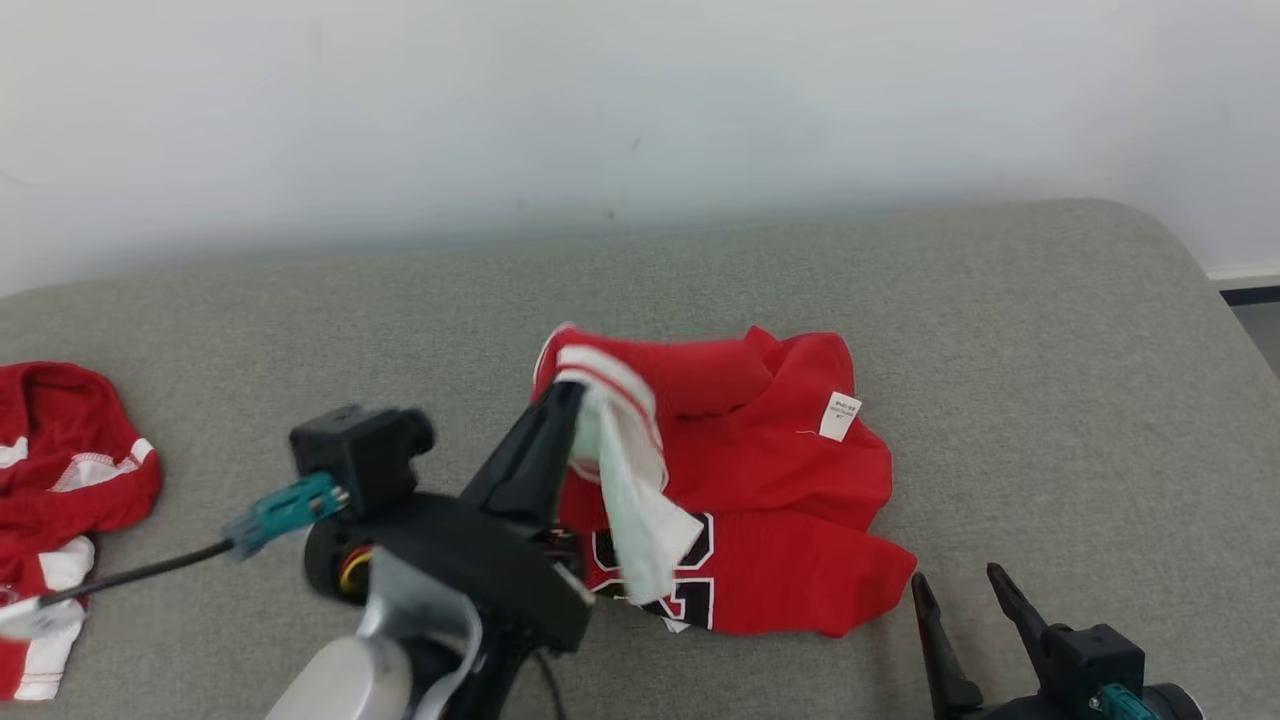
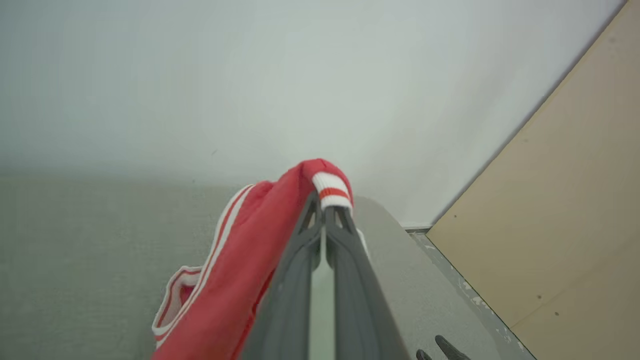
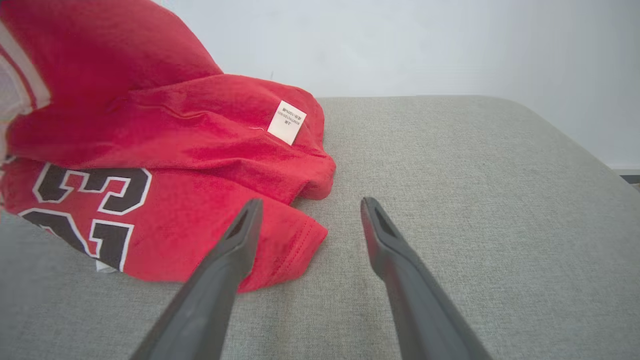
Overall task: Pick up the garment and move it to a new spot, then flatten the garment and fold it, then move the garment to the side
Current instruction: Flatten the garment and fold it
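at the left edge of the grey padded surface lies another red cloth with white trim, in a heap, well apart from the rest. to the right of it, near the front edge, is the left gripper. its two dark fingers are pressed together and they pinch the white and red striped hem of the garment. this hem is lifted off the surface, and a pale mesh lining hangs down from the pinched place. a teal plug with a black cable sits at the wrist of this arm. the garment is red and crumpled, and its main part lies about in the middle of the surface, a little toward the front edge. on it one can see a black number with white outline and a small white label on the upper right fold. near the front right corner is the right gripper, its fingers spread wide and holding nothing. in the right wrist view one finger stands in front of the lower corner of the garment; if it touches the cloth i cannot tell. behind the far edge stands a pale wall.
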You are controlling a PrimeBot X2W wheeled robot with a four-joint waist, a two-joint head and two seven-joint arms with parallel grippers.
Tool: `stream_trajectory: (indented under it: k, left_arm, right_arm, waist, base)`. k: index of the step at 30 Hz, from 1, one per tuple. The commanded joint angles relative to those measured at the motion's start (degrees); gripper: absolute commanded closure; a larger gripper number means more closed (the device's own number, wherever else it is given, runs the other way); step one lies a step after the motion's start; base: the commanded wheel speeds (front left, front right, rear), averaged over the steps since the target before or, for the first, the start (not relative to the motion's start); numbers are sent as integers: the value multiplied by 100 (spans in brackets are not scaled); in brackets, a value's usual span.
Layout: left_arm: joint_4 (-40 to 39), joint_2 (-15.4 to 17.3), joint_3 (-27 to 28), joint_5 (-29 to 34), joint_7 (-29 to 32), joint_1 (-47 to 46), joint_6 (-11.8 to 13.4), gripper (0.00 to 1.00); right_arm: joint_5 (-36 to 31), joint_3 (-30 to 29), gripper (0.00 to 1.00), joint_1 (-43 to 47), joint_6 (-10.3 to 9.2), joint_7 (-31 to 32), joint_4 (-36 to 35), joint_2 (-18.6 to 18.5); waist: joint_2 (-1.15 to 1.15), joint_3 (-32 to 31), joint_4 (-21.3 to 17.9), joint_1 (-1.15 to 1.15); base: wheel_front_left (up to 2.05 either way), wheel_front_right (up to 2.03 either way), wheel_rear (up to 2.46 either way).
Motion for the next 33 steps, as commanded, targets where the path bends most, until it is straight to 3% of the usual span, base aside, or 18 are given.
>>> stream_trajectory:
  k: [1, 6, 9, 16, 18, 19, 21, 26, 33]
  left_arm:
    - [-138, 167, 129, -127, 86, 343, 206, 100]
    - [244, 592, 616, -358, 46, 1143, 515, 100]
    - [782, 766, 872, -455, -120, 1494, 466, 100]
    - [1954, 739, 1065, -431, -678, 1410, 172, 100]
    - [2325, 683, 1029, -328, -844, 1207, 61, 65]
    - [2521, 649, 1014, -281, -924, 1115, 39, 60]
    - [2843, 605, 1014, -163, -1127, 898, 19, 0]
    - [3365, 469, 891, 127, -1588, 502, -44, 0]
    - [3298, 521, 636, 540, -2035, 682, -87, 0]
  right_arm:
    - [-24, 15, 0, 80, -12, 23, -42, 3]
    - [-60, 52, 0, 73, -12, 56, -140, 5]
    - [-103, 33, 0, 39, -12, 94, -220, 3]
    - [-250, -28, 0, -35, -12, 201, -394, 5]
    - [-301, -16, 0, -93, -12, 249, -458, 5]
    - [-333, 5, 0, -133, -12, 287, -500, 5]
    - [-400, 78, 0, -226, -12, 348, -579, 5]
    - [-549, 93, 0, -665, -12, 646, -738, -22]
    - [-221, -352, 0, -1476, -12, 1450, -498, -428]
  waist:
    - [0, -29, 58, 0]
    - [0, 45, 58, 0]
    - [0, 152, 38, 0]
    - [0, 357, 117, 0]
    - [0, 409, 158, 0]
    - [0, 434, 174, 0]
    - [0, 469, 194, 0]
    - [0, 554, 223, 0]
    - [0, 697, 440, 0]
  base:
    - [0, 0, 0]
    - [0, 0, 0]
    - [0, 0, 0]
    - [0, 0, 0]
    - [0, 0, 0]
    - [0, 0, 0]
    - [0, 0, 0]
    - [0, 0, 0]
    - [0, 0, 0]
